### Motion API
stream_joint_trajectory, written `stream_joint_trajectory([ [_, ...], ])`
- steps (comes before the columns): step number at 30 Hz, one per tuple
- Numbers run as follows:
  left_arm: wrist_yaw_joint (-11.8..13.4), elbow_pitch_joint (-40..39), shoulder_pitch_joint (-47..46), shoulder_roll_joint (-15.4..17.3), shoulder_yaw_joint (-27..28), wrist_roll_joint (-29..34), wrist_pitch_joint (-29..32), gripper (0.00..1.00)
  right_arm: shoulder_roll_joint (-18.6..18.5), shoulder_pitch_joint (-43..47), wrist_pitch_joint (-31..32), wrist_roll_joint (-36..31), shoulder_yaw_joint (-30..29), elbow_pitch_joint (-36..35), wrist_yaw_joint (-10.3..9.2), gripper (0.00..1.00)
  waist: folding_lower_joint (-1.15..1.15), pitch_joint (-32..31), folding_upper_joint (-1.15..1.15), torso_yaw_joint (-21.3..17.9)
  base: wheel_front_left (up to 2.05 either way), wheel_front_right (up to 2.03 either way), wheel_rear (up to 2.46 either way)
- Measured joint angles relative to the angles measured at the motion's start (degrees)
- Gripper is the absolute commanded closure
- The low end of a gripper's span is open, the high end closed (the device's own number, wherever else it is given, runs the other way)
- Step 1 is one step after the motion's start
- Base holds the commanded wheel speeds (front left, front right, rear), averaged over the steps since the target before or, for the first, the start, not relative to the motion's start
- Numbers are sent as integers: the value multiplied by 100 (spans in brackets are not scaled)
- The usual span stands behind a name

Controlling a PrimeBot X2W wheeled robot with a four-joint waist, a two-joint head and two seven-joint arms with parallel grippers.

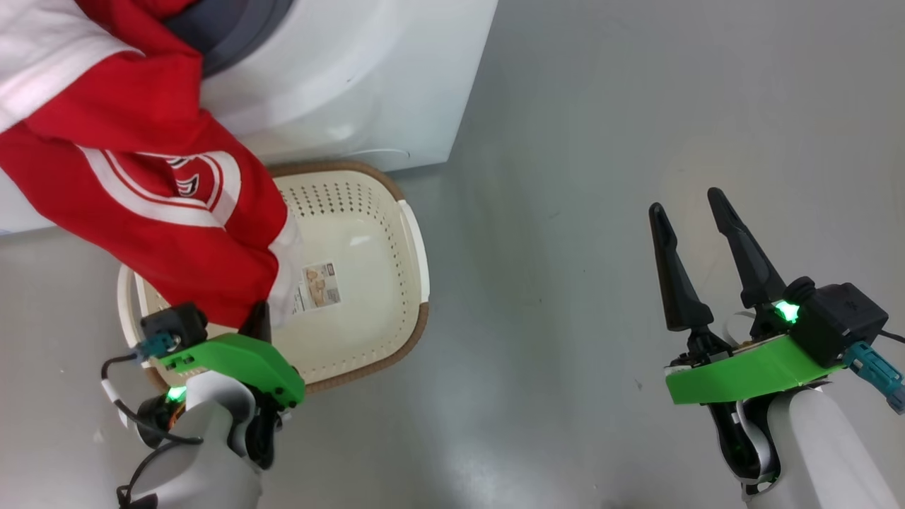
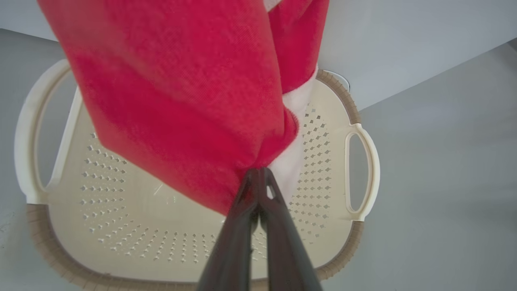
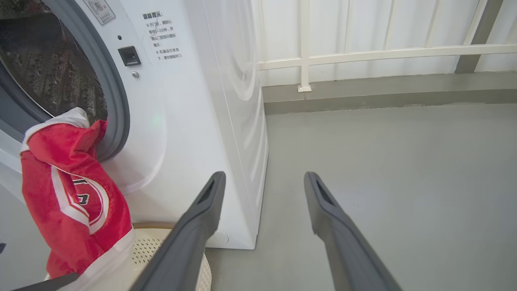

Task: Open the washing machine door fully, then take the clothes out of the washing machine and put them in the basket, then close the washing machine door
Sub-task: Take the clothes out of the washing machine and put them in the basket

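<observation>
At the left gripper (image 2: 258,173): fingers pinched tight together on a low fold of the red jersey (image 2: 181,101), just where red cloth meets white trim. The pinch hangs over the cream basket (image 2: 121,210), above its perforated floor, with the cloth running up and away from it.

Head view: the jersey stretches as a broad band from that grip up toward the washing machine (image 1: 353,71). Right wrist view: its upper end lies draped over the grey gasket (image 3: 115,105) at the mouth of the steel drum (image 3: 40,68). The garment is partly out, and its lower part hangs down the front into the basket, which sits just beside the machine's base.

The right gripper (image 1: 685,199) has fingers spread wide and holds nothing. It is over the bare grey floor (image 1: 601,106), well apart from the basket.

Step in hand, as I read it: moving the clothes from drum to basket. The next move calls for drawing the upper end clear of the gasket, then lowering and releasing inside the rim. Closing the door comes after.
</observation>
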Motion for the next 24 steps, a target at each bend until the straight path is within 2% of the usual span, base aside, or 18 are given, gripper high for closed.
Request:
stream_joint_trajectory([
  [6, -105, 64, -148, 1, -353, -430, 0, 100, 0, -77, 0, 3, 14, -37, 0, 0, 0, 270, 0, -54, 0, 0, 0],
  [11, -105, 119, -297, 2, -635, -622, -2, 100, -1, -225, 0, 9, 30, -74, 0, 0, 0, 534, 0, -87, 0, 0, 0],
  [24, -40, 309, -491, 9, -949, -964, -25, 100, -1, -447, 0, 42, 44, -116, 0, 0, 0, 1087, 0, -137, 0, 0, 0],
])
